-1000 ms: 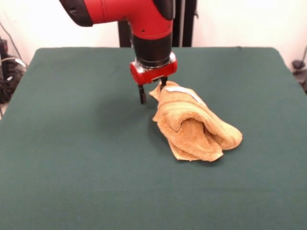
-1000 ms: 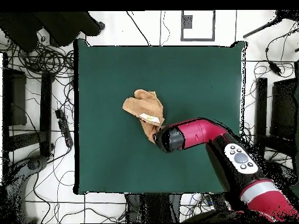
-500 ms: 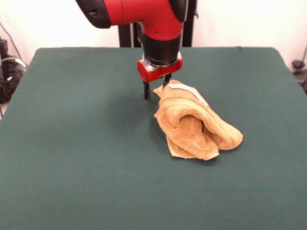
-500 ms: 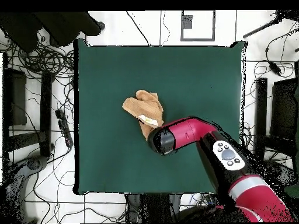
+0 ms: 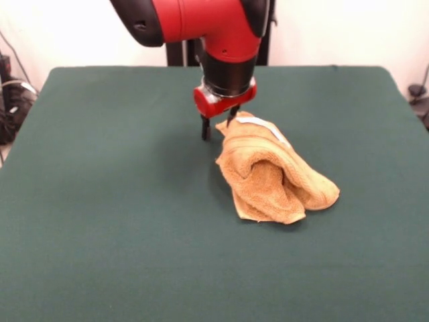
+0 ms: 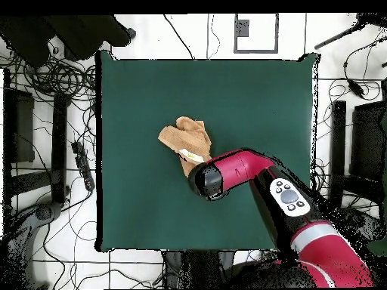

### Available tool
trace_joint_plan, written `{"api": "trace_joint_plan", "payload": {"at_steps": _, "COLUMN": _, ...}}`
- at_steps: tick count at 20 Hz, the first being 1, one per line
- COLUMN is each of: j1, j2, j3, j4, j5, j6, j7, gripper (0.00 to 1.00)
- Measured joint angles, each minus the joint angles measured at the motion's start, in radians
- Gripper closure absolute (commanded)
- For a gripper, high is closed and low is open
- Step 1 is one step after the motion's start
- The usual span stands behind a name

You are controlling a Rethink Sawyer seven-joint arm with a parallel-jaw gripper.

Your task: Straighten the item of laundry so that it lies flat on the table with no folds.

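Claw (image 5: 218, 125) spread at crumpled towel's (image 5: 275, 174) far end; towel runs diagonally.

A: Front camera sits across the table (image 5: 100, 221), facing the robot's pedestal at 12 o'clock, fairly close, corners cropped.
B: Overhead looks straight down from farther off, base at 6 o'clock. Both share the table (image 6: 249, 98) and the arm (image 6: 242, 170).

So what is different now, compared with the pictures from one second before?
The tool moved along the towel's far corner, rightward in the front view, most of it in the first half second. It is open, one finger on each side of that corner, gripping nothing. The towel is bunched as before, at the same spot on the table.
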Motion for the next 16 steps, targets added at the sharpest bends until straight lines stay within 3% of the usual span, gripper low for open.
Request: {"api": "trace_joint_plan", "payload": {"at_steps": 16, "j1": 0.034, "j2": 0.030, "j3": 0.001, "j4": -0.070, "j5": 0.006, "j6": 0.123, "j7": 0.000, "gripper": 0.00}}
